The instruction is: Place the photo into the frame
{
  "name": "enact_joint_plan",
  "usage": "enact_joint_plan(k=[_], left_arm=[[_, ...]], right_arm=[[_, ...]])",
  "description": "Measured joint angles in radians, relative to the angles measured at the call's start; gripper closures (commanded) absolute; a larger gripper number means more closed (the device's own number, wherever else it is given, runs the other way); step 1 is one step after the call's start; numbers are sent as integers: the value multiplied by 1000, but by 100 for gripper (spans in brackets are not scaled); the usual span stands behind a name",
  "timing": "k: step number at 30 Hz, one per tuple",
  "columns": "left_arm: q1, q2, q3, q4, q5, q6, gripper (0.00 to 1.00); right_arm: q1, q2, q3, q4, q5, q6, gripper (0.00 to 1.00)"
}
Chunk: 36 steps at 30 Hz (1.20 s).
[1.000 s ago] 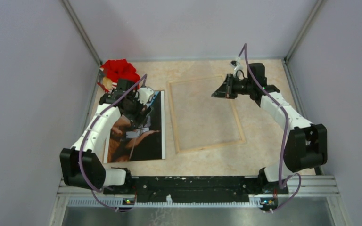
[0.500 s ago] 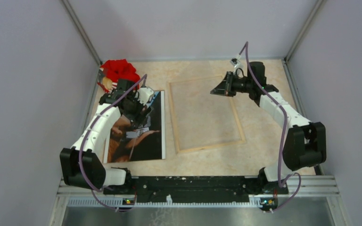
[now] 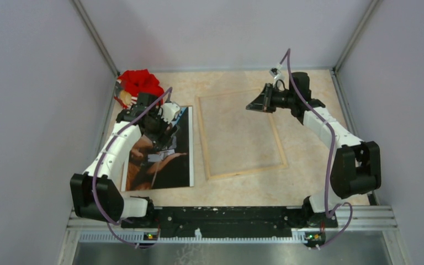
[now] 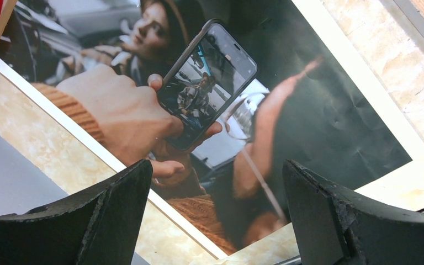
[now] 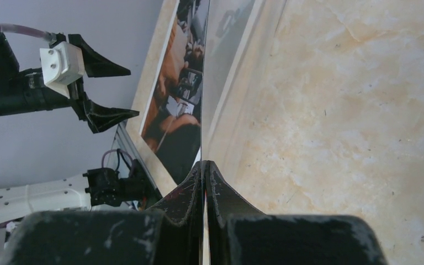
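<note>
The photo (image 3: pixel 165 168) is mostly black and dark grey, with warm skin tones, an orange-brown ribbed sleeve (image 4: pixel 69 105), a black phone (image 4: pixel 207 83) and a thin white border. The surface (image 3: pixel 309 165) is pale beige, mottled like marble with faint darker veins. The frame (image 3: pixel 247 171) shows light natural-wood rails, a bundle (image 3: pixel 139 81) is bright red with a touch of yellow, and the arms (image 3: pixel 113 149) are white with black joints and purple cables (image 3: pixel 331 165), the left end effector (image 4: pixel 216 168) and right end effector (image 5: pixel 204 165) matte black against pale lilac-grey walls (image 3: pixel 33 110).

Glossy dark photo (image 3: pixel 168 165) flat, face up, just left of flat light-wood frame (image 3: pixel 247 171)
</note>
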Motion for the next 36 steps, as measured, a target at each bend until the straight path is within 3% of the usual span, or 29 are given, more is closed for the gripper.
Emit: enact_joint_plan(k=[36], left_arm=[[0, 0, 10, -3, 0, 0, 6]], right_arm=[[-21, 30, -65, -51, 80, -7, 100]])
